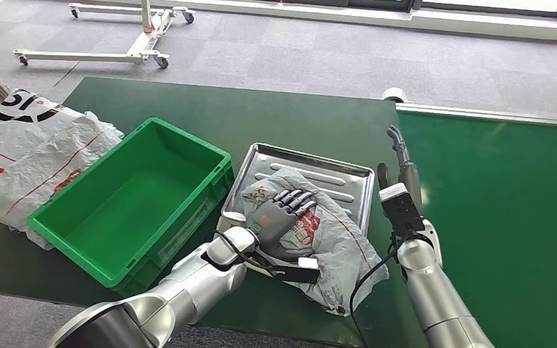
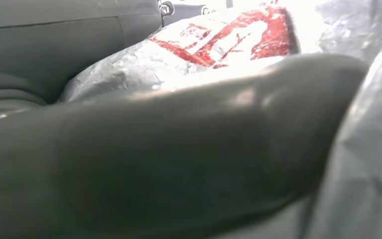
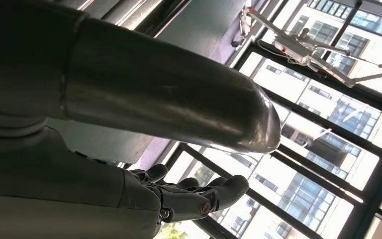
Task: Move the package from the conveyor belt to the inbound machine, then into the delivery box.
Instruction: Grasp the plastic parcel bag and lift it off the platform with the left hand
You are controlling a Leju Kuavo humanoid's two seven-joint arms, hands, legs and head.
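On the metal tray, head view:
Package: the grey package (image 1: pixel 319 246) lies on the metal tray (image 1: pixel 348 174), overhanging its near edge.
Left hand: the left hand (image 1: pixel 279 217) rests on the package, fingers spread; whether it grips cannot be told.
Green bin: the green bin (image 1: pixel 80 225) is just left of the tray.
Right hand: the right hand (image 1: pixel 399 163) hovers right of the tray, fingers extended, holding nothing, at the conveyor belt (image 1: pixel 493 196) edge.

Left wrist view:
Thumb: the thumb (image 2: pixel 179 154) lies against the package (image 2: pixel 219 45).

Right wrist view:
Fingers: the fingers (image 3: pixel 194 196) are loosely curled, holding nothing.

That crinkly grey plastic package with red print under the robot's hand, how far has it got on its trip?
The crinkly grey plastic package with red print is already off the green conveyor belt and lies on the shiny metal tray, seemingly the inbound machine. The left hand rests on it, fingers spread over the top. The right hand holds nothing. The green plastic crate remains empty.
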